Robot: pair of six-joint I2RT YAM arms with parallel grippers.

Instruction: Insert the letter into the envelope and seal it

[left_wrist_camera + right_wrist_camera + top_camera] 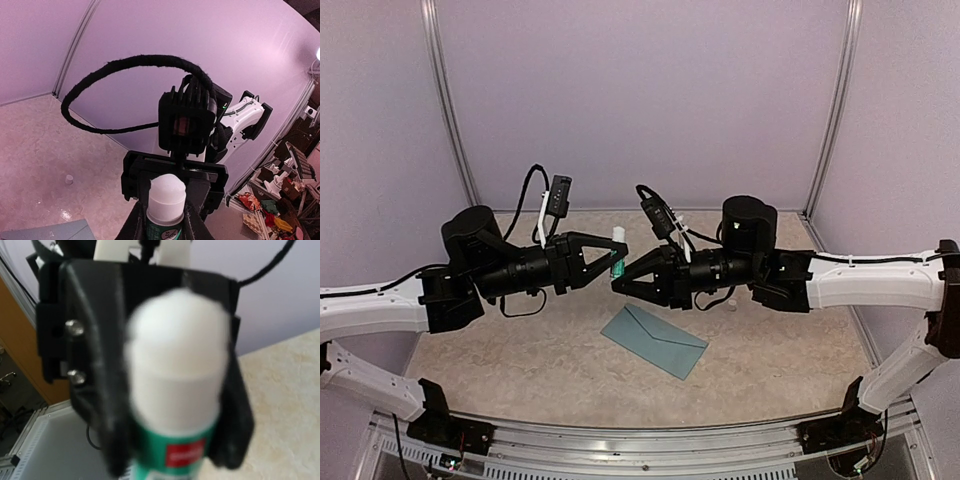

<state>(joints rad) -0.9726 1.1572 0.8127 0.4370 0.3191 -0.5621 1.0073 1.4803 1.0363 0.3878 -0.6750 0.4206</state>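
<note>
The teal-blue envelope (655,340) lies flat on the table below the two grippers, flap closed; one corner (45,231) shows in the left wrist view. The letter is out of view. A glue stick (617,262) with a white top and green body stands roughly upright in the air between the arms. My left gripper (619,252) is closing on its green body just under the white top (166,192). My right gripper (618,284) comes in from the right and is shut on the stick's lower end. In the right wrist view the stick (175,390) fills the frame, blurred.
A small white object (731,304) lies on the table behind the right arm and also shows in the left wrist view (69,179). Lilac walls close the cell at the back and sides. A metal rail (640,445) runs along the near edge.
</note>
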